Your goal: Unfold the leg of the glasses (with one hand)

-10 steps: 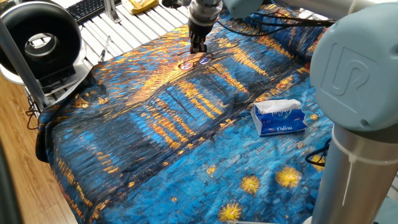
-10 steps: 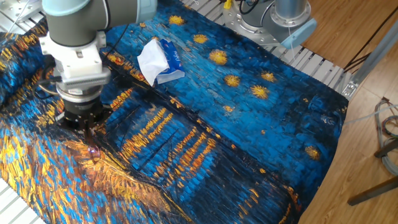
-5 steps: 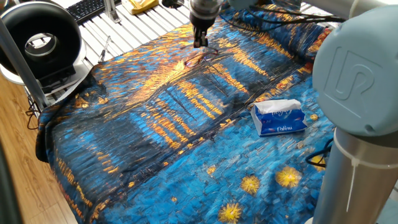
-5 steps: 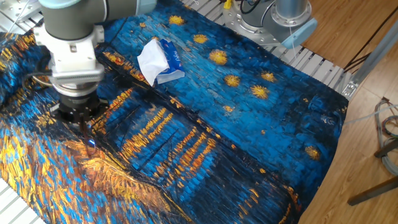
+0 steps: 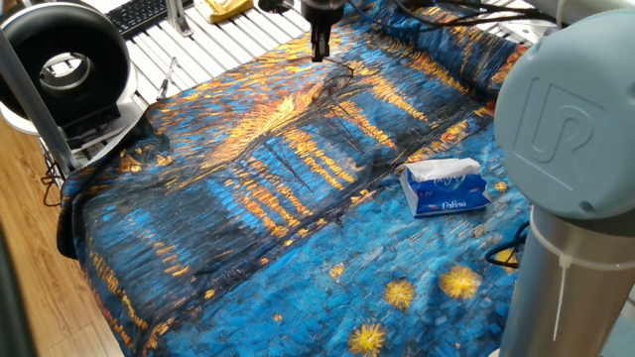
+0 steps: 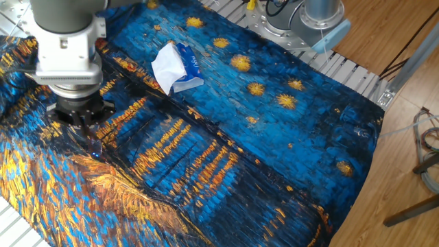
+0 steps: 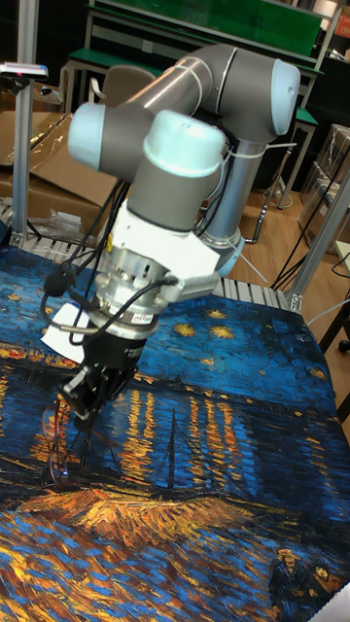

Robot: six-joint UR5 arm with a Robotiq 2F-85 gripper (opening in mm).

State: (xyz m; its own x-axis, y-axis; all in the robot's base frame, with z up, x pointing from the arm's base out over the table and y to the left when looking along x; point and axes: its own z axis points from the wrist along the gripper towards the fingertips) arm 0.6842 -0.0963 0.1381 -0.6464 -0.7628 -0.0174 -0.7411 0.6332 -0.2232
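My gripper (image 5: 319, 50) (image 6: 86, 128) (image 7: 82, 416) hangs above the far end of the blue-and-orange painted cloth (image 5: 248, 198). Its fingers are pressed together on a thin wire part of the glasses (image 7: 56, 457). The glasses dangle below the fingertips, off the cloth, with their thin dark frame and lens loops showing in the tall fixed view. In one fixed view the glasses (image 5: 335, 70) are only a faint dark line just under the fingers. In the other fixed view the glasses (image 6: 97, 148) are a small glint below the gripper. Which leg is folded cannot be made out.
A blue-and-white tissue pack (image 5: 444, 186) (image 6: 176, 65) lies on the cloth, well away from the gripper. A round black device (image 5: 64, 64) and a keyboard (image 5: 139, 12) sit beyond the cloth's edge. My own arm's base (image 6: 309, 20) stands at the table's far edge.
The gripper has risen and drawn back from the cloth over the last second. The glasses, which lay on the cloth, have come up with it and now hang from the fingers.
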